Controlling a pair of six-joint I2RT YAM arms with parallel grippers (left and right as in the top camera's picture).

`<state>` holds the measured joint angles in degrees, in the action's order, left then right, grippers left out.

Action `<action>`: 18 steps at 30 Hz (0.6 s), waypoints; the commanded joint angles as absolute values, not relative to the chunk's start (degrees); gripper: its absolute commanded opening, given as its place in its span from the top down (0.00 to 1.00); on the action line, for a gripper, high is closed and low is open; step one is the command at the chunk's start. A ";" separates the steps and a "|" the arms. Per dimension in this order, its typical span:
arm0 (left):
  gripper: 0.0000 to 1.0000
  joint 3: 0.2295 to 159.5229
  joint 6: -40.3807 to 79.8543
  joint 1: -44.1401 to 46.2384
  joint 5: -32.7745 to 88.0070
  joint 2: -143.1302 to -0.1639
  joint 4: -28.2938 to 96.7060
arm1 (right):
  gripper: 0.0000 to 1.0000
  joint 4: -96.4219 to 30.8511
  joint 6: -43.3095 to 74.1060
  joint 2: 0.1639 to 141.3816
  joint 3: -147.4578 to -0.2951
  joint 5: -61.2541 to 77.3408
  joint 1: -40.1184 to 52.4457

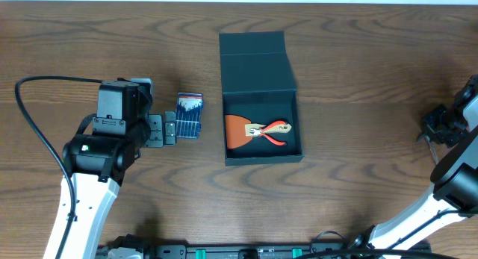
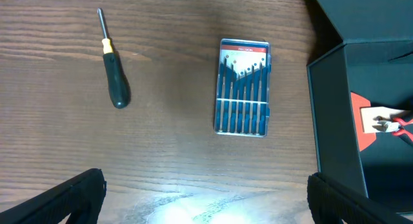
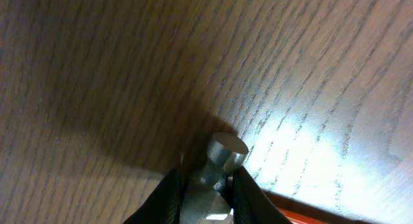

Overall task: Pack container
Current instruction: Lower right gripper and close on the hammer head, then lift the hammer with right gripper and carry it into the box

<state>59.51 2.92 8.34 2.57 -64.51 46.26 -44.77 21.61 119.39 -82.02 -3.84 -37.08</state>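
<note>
The dark teal container [image 1: 260, 157] stands open mid-table, its flap lid [image 1: 254, 61] laid back on the far side. Inside lie an orange scraper [image 1: 239, 130] and red-handled pliers [image 1: 275, 132]. The container's wall also shows in the left wrist view [image 2: 332, 114]. My left gripper [image 1: 160, 130] is open and empty over bare wood [image 2: 206, 201], just left of the small blue case of screwdriver bits [image 1: 190, 115] [image 2: 242, 87]. My right gripper [image 1: 439, 129] at the far right edge is shut [image 3: 206, 188] on a silver metal tool head with a round face [image 3: 226, 152].
A black-handled screwdriver [image 2: 113, 75] lies on the wood left of the blue case in the left wrist view; it is hidden in the overhead view. An orange-red strip [image 3: 310, 208] shows beside the held tool. A black cable [image 1: 33, 117] loops at the left.
</note>
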 commanded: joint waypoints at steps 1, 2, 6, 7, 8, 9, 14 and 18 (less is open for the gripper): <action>0.02 60.53 2.22 8.05 1.74 -64.73 46.44 | 0.99 -45.19 20.45 120.68 -80.47 2.42 -36.91; 0.01 60.55 2.22 8.05 1.74 -64.73 46.44 | 0.99 -45.25 20.14 120.11 -80.47 2.44 -36.77; 0.01 60.55 2.22 8.05 1.72 -64.73 46.41 | 0.99 -46.41 18.94 117.30 -80.49 2.92 -35.92; 0.01 60.53 2.24 8.05 1.72 -64.73 46.41 | 0.99 -47.07 17.80 116.36 -80.49 3.51 -35.48; 0.02 60.53 2.22 8.05 1.72 -64.73 46.41 | 0.99 -47.53 17.37 115.70 -80.49 3.49 -35.09; 0.02 60.53 2.22 8.05 1.72 -64.73 46.41 | 0.99 -48.25 16.78 114.80 -80.49 3.42 -34.57; 0.01 60.53 2.24 8.05 1.72 -64.73 46.44 | 0.99 -51.09 16.12 109.21 -80.51 3.40 -31.62; 0.02 60.53 2.22 8.05 1.72 -64.73 46.44 | 0.99 -52.64 14.41 103.18 -80.51 3.27 -28.49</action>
